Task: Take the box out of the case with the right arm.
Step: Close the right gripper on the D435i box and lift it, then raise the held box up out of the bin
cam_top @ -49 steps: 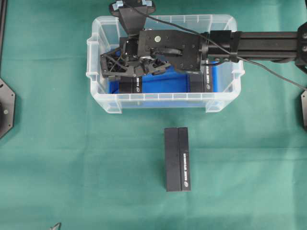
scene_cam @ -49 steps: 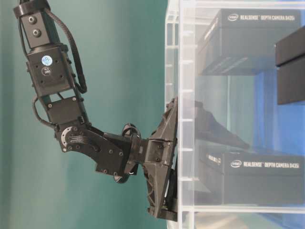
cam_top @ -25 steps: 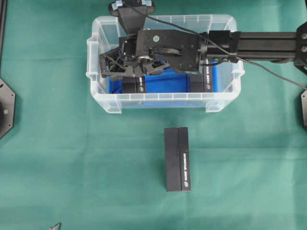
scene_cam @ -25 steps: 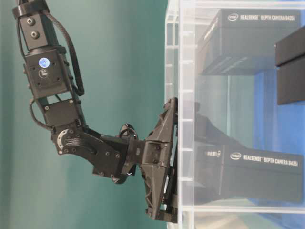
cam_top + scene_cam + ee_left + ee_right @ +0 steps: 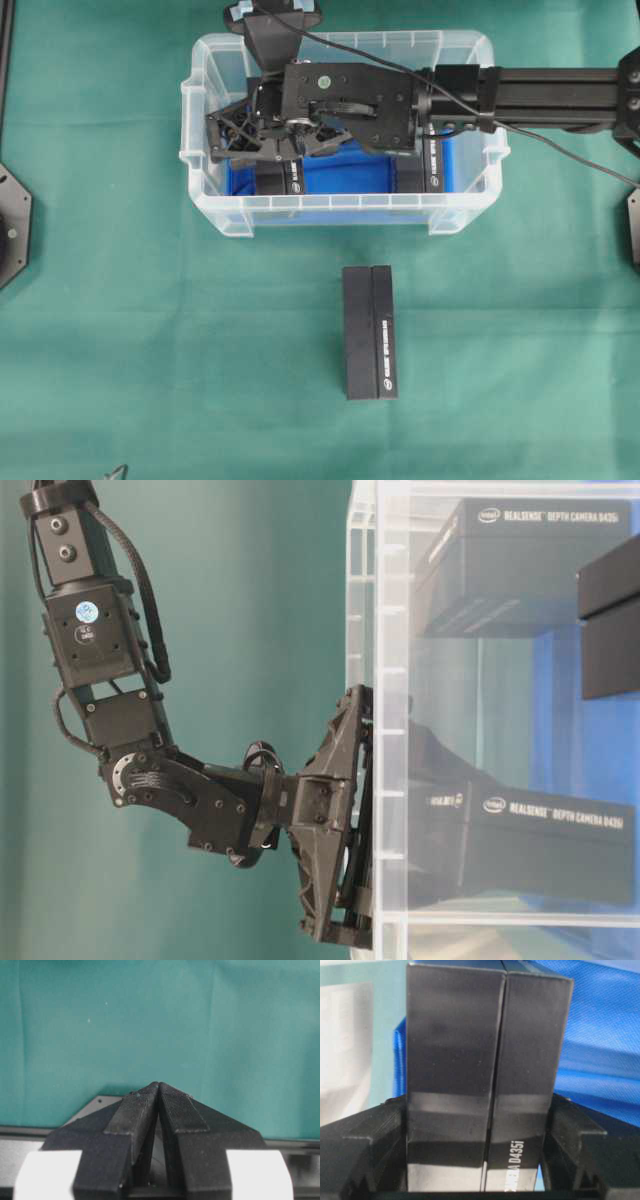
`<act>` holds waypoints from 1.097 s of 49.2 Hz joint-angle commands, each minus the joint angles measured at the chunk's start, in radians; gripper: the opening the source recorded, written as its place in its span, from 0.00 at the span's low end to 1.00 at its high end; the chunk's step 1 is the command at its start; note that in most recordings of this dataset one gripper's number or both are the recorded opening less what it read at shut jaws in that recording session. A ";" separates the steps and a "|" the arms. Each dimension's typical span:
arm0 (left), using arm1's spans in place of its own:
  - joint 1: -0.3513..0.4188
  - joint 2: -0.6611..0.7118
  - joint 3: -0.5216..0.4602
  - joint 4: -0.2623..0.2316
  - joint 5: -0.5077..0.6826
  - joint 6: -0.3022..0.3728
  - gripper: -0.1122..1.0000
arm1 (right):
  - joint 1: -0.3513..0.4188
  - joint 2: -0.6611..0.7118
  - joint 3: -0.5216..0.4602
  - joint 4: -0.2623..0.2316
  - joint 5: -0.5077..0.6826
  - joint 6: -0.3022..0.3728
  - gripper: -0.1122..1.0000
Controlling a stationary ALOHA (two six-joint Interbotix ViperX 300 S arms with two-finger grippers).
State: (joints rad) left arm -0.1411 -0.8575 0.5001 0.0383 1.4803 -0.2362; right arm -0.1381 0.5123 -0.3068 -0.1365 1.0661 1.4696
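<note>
The all-black right gripper [image 5: 480,1160] pinches a black rectangular box [image 5: 480,1075] inside the clear plastic case [image 5: 340,215]. The left gripper [image 5: 158,1091] is pressed together over the green tabletop [image 5: 180,330].

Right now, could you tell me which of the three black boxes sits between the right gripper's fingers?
The box at the case's left end, clamped by the right gripper; another stays at the right end, the third lies outside.
</note>
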 commanded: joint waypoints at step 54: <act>0.003 0.003 -0.011 0.002 -0.005 0.003 0.12 | 0.051 -0.190 -0.393 -0.218 0.370 -0.014 0.72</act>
State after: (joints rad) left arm -0.1411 -0.8575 0.5001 0.0383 1.4803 -0.2316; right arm -0.0905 0.3758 -0.6673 -0.3451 1.4358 1.4573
